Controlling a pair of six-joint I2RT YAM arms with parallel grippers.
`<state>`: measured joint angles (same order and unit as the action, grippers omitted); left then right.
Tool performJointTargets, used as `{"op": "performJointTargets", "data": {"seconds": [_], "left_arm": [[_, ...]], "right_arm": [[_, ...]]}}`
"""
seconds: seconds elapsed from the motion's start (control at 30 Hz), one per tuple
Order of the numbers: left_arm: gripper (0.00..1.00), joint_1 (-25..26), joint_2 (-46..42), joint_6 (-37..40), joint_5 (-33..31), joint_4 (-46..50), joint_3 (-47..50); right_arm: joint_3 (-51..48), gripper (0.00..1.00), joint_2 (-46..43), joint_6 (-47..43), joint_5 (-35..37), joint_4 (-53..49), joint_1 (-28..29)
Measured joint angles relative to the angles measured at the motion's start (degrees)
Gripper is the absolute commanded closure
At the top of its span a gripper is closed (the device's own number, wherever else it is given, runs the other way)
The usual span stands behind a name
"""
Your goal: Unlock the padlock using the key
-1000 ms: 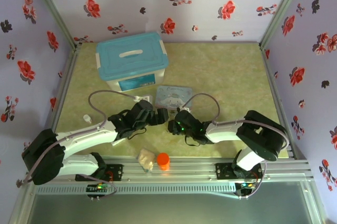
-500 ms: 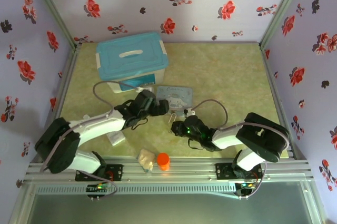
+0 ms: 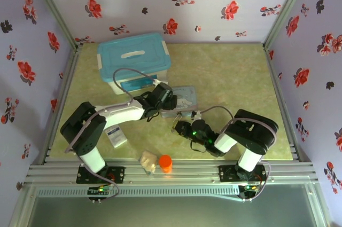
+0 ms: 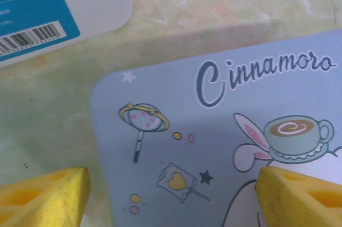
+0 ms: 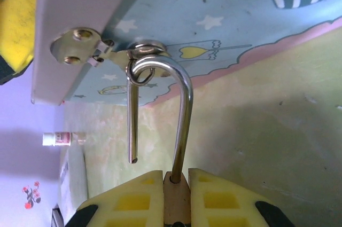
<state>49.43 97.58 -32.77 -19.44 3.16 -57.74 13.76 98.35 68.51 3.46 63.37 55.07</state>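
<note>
— While hooked through the hasp (image 5: 80, 44) of the tin (image 5: 251, 24), held how?
— Pinched at the padlock (image 5: 176, 205) body by the right gripper (image 5: 176, 176).
— And the left gripper (image 4: 171, 197)?
— Spread wide over the tin lid.

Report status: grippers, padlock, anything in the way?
Left gripper open above the tin lid. Right gripper shut on the padlock. Shackle open, one leg free, hooked through the tin's latch ring.

Top looks down; wrists close (both on tin (image 3: 184, 98)).
</note>
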Motion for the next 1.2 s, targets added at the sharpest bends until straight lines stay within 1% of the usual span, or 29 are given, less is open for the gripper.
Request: {"op": "performJointTargets", "data": {"seconds": [0.2,0.4,0.5,0.67,0.73,0.9,1.03,1.13,1.2], "left_arm": [[0.26,2.91,2.6,0.61,-6.08,-0.48,-1.88],[0.28,4.15,3.39,0.63,-9.33,-3.41,-1.09],[0.3,4.61,3.39,0.81,-10.56,-5.51,0.02],[0.31,5.6,3.74,1.79,-12.57,-8.52,1.16],[0.31,5.84,3.96,2.03,-13.14,-9.75,1.55],[0.31,6.14,4.59,3.06,-14.23,-12.72,2.32],[0.31,6.25,4.63,3.21,-14.62,-14.05,2.91],[0.3,6.29,4.66,3.21,-14.75,-14.56,3.17],[0.28,6.29,4.7,3.21,-14.86,-14.6,3.17]], "right_arm": [[1.09,1.0,2.69,4.74,9.44,2.54,3.41],[2.49,1.0,3.56,9.09,17.46,1.25,5.68],[2.84,1.0,2.82,10.64,21.73,-0.92,5.99],[3.93,1.0,1.99,10.62,30.99,-5.11,5.55],[4.5,1.0,1.99,10.62,33.62,-6.01,5.25],[4.61,1.0,1.99,9.6,36.59,-6.25,4.37],[4.44,1.0,1.2,8.59,38.73,-5.77,1.99],[3.32,1.0,-0.85,7.89,38.45,-6.03,-0.02],[3.1,1.0,-2.32,7.37,36.26,-7.15,-1.77]]}}
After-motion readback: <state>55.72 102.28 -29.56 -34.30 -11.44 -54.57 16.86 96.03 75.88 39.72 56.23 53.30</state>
